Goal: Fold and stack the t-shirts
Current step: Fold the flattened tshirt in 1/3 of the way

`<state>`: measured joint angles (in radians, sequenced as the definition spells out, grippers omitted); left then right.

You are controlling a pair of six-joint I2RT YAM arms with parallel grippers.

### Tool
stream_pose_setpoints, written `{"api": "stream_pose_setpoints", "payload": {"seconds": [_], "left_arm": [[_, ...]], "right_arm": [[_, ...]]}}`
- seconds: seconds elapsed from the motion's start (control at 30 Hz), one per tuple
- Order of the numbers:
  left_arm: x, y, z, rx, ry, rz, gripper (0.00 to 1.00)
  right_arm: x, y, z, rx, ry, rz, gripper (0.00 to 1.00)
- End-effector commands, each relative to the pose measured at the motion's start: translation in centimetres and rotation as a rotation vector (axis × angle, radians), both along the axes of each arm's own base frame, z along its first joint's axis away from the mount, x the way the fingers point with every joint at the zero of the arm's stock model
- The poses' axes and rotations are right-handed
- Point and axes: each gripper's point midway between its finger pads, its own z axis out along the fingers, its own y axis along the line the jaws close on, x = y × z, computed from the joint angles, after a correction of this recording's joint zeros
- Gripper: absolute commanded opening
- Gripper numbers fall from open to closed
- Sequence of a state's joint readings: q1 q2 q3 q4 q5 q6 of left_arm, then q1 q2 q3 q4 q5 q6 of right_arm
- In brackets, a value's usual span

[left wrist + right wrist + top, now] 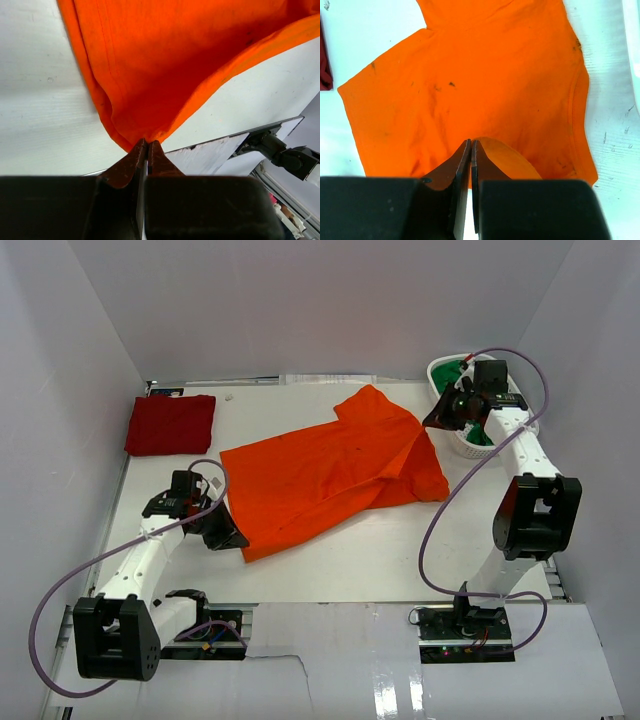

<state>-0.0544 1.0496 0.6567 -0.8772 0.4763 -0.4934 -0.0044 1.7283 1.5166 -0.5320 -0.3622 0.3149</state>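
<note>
The bright orange t-shirt [330, 475] lies spread across the middle of the table. My left gripper [232, 536] is shut on its near-left corner; in the left wrist view the shut fingertips [148, 143] pinch the orange hem [165, 65]. My right gripper [437, 420] is shut on the shirt's right edge and holds it lifted; in the right wrist view a fold of orange cloth [485, 75] sits at the shut tips [471, 143]. The dark red shirt [170, 424] lies folded at the back left. The green shirt [455, 370] is in the basket, partly hidden by my right arm.
The white mesh basket [440, 365] stands at the back right, under my right wrist. White walls enclose the table on the left, back and right. Bare table [400, 550] shows in front of the orange shirt. The red shirt's edge [324, 70] shows in the right wrist view.
</note>
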Motion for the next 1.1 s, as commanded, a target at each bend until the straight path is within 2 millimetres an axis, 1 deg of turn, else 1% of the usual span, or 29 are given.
{"api": "stream_pose_setpoints", "payload": {"seconds": [0.0, 0.07, 0.13, 0.2, 0.23, 0.27, 0.37, 0.47, 0.53, 0.6, 0.63, 0.73, 0.8, 0.83, 0.93, 1.07], "left_arm": [[2.1, 0.5, 1.1, 0.036, -0.070, 0.000, 0.05], [2.6, 0.6, 1.4, 0.043, -0.081, 0.001, 0.05], [2.7, 0.9, 1.2, 0.062, -0.076, 0.009, 0.05], [2.9, 1.0, 1.2, 0.070, -0.073, 0.014, 0.05], [3.1, 1.1, 1.3, 0.071, -0.076, 0.015, 0.05], [3.2, 1.1, 1.3, 0.073, -0.076, 0.015, 0.05], [3.6, 1.3, 1.3, 0.085, -0.072, 0.017, 0.05], [3.9, 1.5, 1.2, 0.104, -0.068, 0.020, 0.05], [4.4, 1.8, 1.3, 0.122, -0.075, 0.020, 0.05], [5.1, 2.0, 1.8, 0.137, -0.091, 0.021, 0.05], [5.5, 2.3, 1.9, 0.153, -0.099, 0.022, 0.05], [6.4, 2.7, 2.2, 0.180, -0.108, 0.029, 0.05], [6.8, 3.0, 2.0, 0.200, -0.104, 0.031, 0.04], [7.1, 3.1, 2.2, 0.205, -0.114, 0.033, 0.04], [7.4, 3.5, 2.1, 0.227, -0.110, 0.036, 0.04], [7.8, 3.9, 1.8, 0.252, -0.109, 0.041, 0.04]], "right_arm": [[1.2, 0.2, 2.0, 0.009, -0.054, 0.006, 0.08], [1.5, 0.2, 2.1, 0.012, -0.056, 0.011, 0.08], [1.7, 0.4, 1.6, 0.017, -0.043, 0.019, 0.08], [2.1, 0.5, 2.0, 0.021, -0.050, 0.025, 0.08], [2.2, 0.5, 1.6, 0.019, -0.040, 0.027, 0.08], [2.5, 0.5, 1.9, 0.019, -0.049, 0.029, 0.08], [2.9, 0.7, 1.5, 0.024, -0.038, 0.038, 0.08], [3.4, 0.9, 1.6, 0.036, -0.040, 0.052, 0.08], [4.3, 1.1, 1.7, 0.034, -0.042, 0.073, 0.08], [4.2, 2.7, 0.8, 0.026, -0.006, 0.119, 0.08], [4.5, 3.1, 1.2, 0.026, -0.016, 0.128, 0.08], [4.8, 3.9, 0.8, 0.029, -0.009, 0.147, 0.08], [5.0, 4.3, 0.2, 0.030, 0.003, 0.156, 0.08], [5.1, 4.4, 0.3, 0.030, 0.000, 0.157, 0.08], [5.4, 4.8, -0.5, 0.030, 0.016, 0.170, 0.08], [5.7, 5.1, -0.9, 0.028, 0.023, 0.176, 0.08]]}}
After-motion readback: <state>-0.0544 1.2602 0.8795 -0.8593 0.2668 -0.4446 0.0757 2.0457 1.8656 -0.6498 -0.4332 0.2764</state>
